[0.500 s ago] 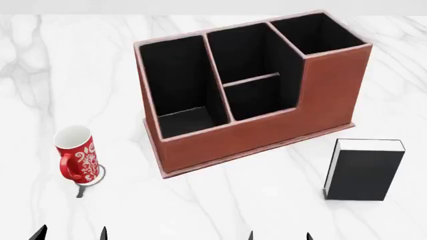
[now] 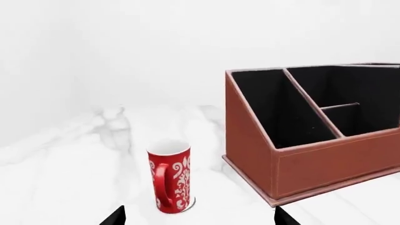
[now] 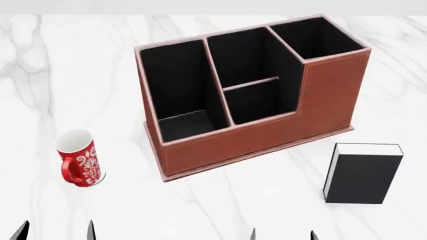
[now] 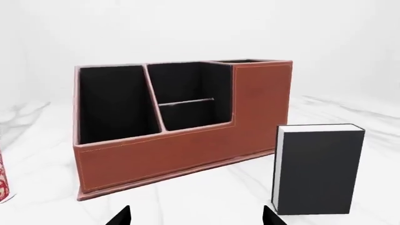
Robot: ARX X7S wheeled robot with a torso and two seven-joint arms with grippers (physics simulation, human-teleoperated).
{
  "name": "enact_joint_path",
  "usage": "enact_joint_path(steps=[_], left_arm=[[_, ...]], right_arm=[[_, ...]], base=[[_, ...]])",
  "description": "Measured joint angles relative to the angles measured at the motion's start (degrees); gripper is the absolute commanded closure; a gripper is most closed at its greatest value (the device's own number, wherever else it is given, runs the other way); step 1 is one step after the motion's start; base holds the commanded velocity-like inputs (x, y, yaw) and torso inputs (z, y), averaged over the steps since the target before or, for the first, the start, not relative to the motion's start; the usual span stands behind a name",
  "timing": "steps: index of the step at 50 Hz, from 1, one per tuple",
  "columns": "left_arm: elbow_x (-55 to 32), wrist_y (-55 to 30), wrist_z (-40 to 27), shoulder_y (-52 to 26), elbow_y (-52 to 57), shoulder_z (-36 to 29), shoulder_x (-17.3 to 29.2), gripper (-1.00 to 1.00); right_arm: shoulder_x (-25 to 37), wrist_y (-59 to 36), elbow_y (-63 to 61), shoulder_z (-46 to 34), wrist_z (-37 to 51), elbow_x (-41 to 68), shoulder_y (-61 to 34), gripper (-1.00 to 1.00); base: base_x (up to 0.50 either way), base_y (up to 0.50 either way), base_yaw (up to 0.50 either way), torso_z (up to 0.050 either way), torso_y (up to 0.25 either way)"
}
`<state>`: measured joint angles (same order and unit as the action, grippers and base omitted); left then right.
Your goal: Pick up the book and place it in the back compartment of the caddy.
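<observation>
The black book (image 3: 363, 172) stands upright on the marble table, to the right of and in front of the reddish-brown caddy (image 3: 267, 135); it also shows in the right wrist view (image 4: 319, 168). The front compartment (image 3: 259, 102) is the small low-walled cell on the near side of the thin partition, empty, and it also shows in the right wrist view (image 4: 195, 115). My right gripper (image 3: 282, 235) is open and empty, low, left of and short of the book; its tips show in the right wrist view (image 4: 196, 218). My left gripper (image 3: 55, 232) is open and empty near the mug, as its own view shows (image 2: 198, 218).
A red patterned mug (image 3: 79, 159) stands left of the caddy, close ahead of my left gripper (image 2: 170, 176). The caddy (image 2: 325, 164) has a long narrow cell at its left and a tall cell at its back right. The marble table (image 3: 220, 210) lies around it.
The left gripper's tips have shifted left and higher in the head view. The scene sits slightly lower in the picture. The book, mug and caddy have not moved on the table.
</observation>
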<state>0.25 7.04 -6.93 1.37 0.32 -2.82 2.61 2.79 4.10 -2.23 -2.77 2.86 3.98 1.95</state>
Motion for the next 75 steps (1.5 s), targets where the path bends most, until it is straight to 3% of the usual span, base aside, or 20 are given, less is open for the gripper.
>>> enact_joint_path(steps=[37, 54, 75], left_arm=[[4.7, 25.01, -11.4, 8.07, 4.86, -2.07, 3.24, -1.0], [2.92, 28.31, -13.12, 8.77, 5.51, -2.42, 4.84, -1.0], [2.33, 29.18, -14.53, 8.68, 5.31, -3.17, 5.9, -1.0]], right_arm=[[2.45, 19.36, -8.03, 0.38, 4.24, 4.63, 8.62, -1.0], [3.87, 19.9, -8.95, 0.76, 6.4, 6.43, 8.63, -1.0], [4.92, 19.65, -8.56, -0.07, 8.46, 6.12, 8.22, -1.0]], base=[[0.0, 0.0, 0.0, 0.0, 0.0], [0.0, -0.01, 0.0, 0.0, 0.0], [-0.14, -0.26, 0.0, 0.0, 0.0]])
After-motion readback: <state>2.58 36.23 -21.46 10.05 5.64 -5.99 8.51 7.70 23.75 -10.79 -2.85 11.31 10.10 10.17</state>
